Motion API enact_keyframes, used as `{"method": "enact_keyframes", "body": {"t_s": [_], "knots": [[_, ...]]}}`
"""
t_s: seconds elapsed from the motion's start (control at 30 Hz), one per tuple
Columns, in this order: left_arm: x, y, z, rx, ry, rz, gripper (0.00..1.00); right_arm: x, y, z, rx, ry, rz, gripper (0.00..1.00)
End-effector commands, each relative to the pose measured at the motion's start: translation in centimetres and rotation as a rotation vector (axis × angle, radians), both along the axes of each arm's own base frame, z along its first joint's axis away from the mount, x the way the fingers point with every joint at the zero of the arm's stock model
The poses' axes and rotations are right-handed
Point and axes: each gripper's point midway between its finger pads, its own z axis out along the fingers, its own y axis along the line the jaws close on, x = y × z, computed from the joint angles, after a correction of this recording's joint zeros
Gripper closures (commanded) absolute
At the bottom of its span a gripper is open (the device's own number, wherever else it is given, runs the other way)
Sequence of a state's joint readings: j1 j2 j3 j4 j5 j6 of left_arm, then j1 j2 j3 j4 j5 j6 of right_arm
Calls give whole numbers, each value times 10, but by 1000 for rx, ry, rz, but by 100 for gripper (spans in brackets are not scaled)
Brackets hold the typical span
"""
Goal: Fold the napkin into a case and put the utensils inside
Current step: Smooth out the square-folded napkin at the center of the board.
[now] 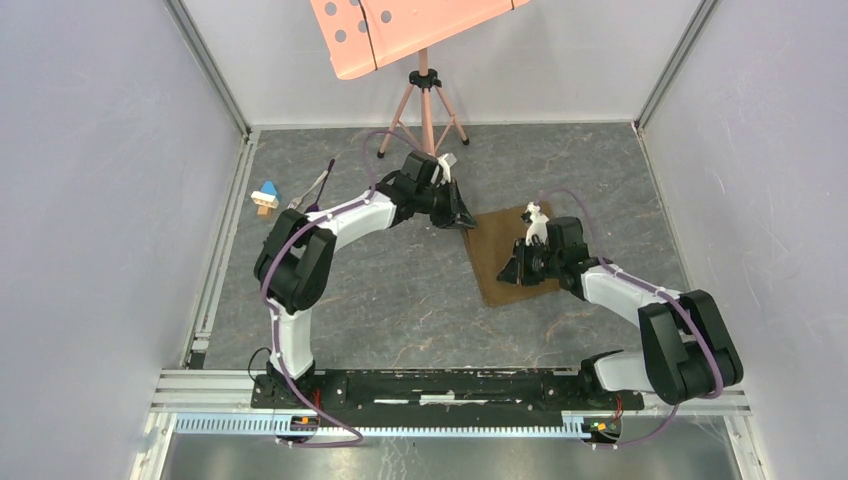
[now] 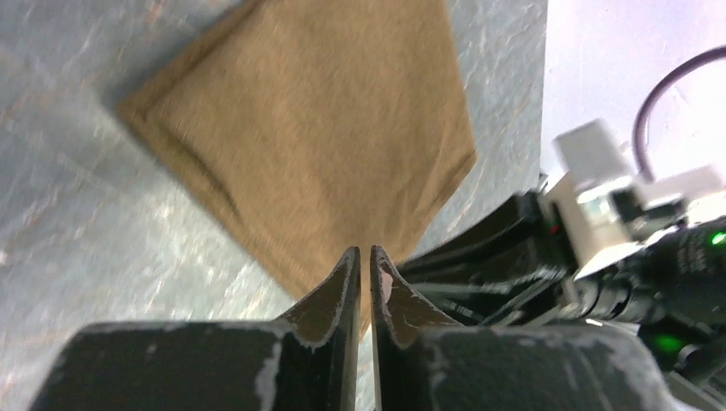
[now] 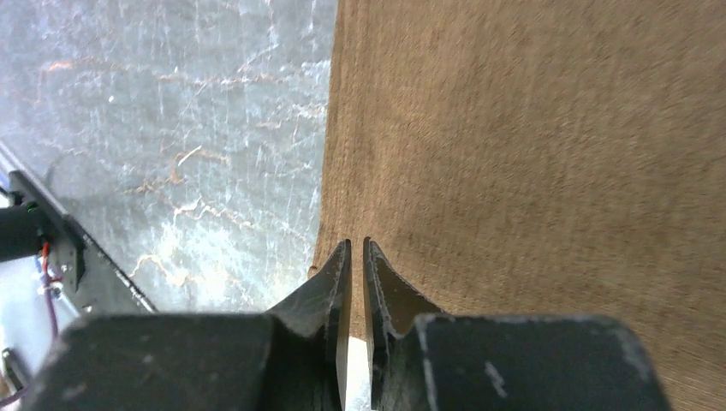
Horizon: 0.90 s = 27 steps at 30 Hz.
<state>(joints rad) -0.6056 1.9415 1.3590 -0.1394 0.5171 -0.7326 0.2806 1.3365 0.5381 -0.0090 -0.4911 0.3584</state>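
DESK: Start at the fingers. What have we got?

OPERATOR: My left gripper (image 2: 360, 261), jaws drawn to a thin slit, is poised at the far left corner of the napkin (image 2: 317, 128). My right gripper (image 3: 357, 248) shows the same slit, with its tips at the cloth's edge nearest the arm bases. I cannot tell whether either one nips fabric.

DESK: And the cloth itself?

OPERATOR: It lies flat on the bench (image 1: 400, 310), right of centre and well in from the right edge. Its long axis appears to run from the far edge toward the near edge, slightly tilted. The left wrist view shows a doubled layer along one side. From that I judge one fold is in and the narrow case is not yet made.

DESK: What does the coming move turn on?

OPERATOR: The two grippers sit at opposite ends of the cloth, the left at the far end and the right at the near end. I judge the next fold must carry one long side over the other, so both need a hold along the same side. There is bare bench to the cloth's left and toward the near edge, but my right forearm crowds its near right corner. The utensils (image 1: 312, 192) lie well apart by the far left corner, just beside a toy block (image 1: 265, 197), and nearer my left arm.
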Motion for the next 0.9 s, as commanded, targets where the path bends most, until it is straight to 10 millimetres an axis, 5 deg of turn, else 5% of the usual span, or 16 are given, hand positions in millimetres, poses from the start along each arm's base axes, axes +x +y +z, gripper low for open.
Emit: {"method": "enact_keyframes", "body": {"t_s": [0.0, 0.3, 0.5, 0.67, 0.77, 0.87], "knots": [[19, -20, -12, 24, -17, 1, 88, -8, 22, 8, 132, -2, 48, 86], [53, -21, -50, 146, -72, 31, 92, -21, 39, -1, 152, 16, 100, 71], [65, 3, -97, 304, -75, 61, 93, -35, 24, -31, 73, 50, 80, 70], [53, 24, -122, 382, -36, 68, 94, -62, 2, -59, -19, 101, 58, 68], [46, 25, -119, 373, -36, 50, 93, -57, 3, -45, -29, 74, 82, 64], [45, 22, -110, 353, -35, 38, 92, -16, 11, 4, 0, -60, 69, 44]]}}
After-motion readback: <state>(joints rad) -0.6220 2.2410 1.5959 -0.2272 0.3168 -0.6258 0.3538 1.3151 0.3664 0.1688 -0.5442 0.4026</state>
